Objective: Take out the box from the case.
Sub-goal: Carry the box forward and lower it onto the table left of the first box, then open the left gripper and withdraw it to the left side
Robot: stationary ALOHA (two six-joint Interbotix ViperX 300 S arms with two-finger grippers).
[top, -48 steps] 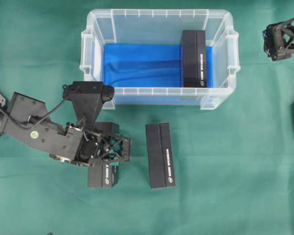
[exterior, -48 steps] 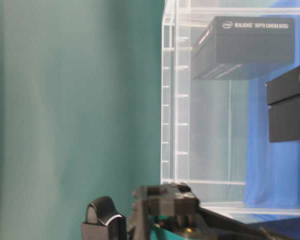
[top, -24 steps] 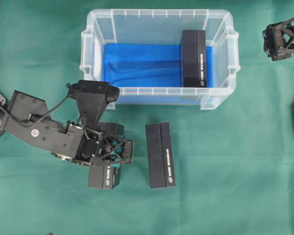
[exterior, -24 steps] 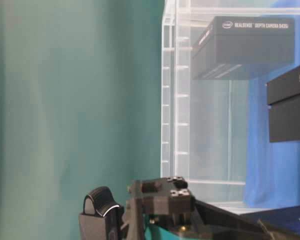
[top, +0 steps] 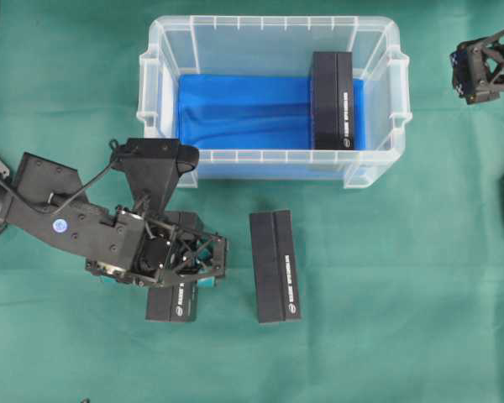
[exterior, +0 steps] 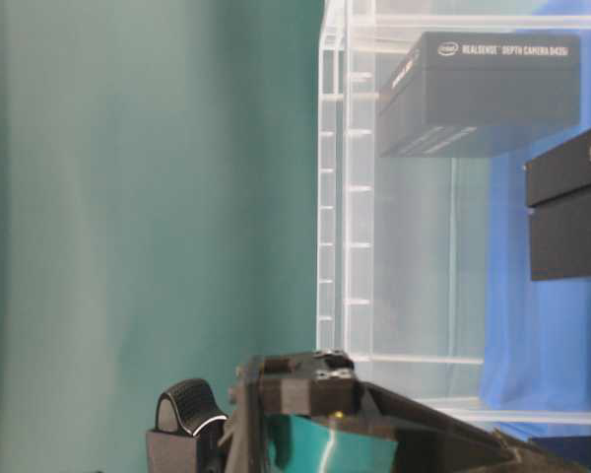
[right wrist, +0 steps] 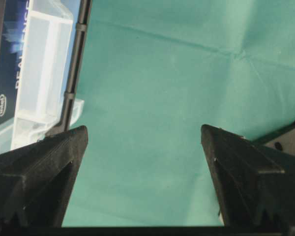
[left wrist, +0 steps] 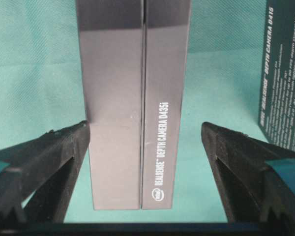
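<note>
The clear case (top: 269,156) with a blue cloth on its bottom stands at the back. One black box (top: 333,99) lies inside it at the right end, and shows through the clear wall (exterior: 335,197) in the table-level view. My left gripper (top: 193,256) hovers open over another black box (left wrist: 132,98) lying flat on the green cloth. The left finger is close to the box's side; the right finger (left wrist: 231,152) stands clear of it. My right gripper (top: 470,71) is open and empty, beyond the case's right end.
A third black box (top: 275,265) lies on the cloth right of my left gripper, and its edge (left wrist: 285,73) shows in the left wrist view. The case's corner (right wrist: 39,73) sits left of the right gripper. Green cloth covers the table.
The left gripper's jaws have spread and let go of the black box, which now lies on the cloth a little further left in the overhead view. The right arm has not moved.
</note>
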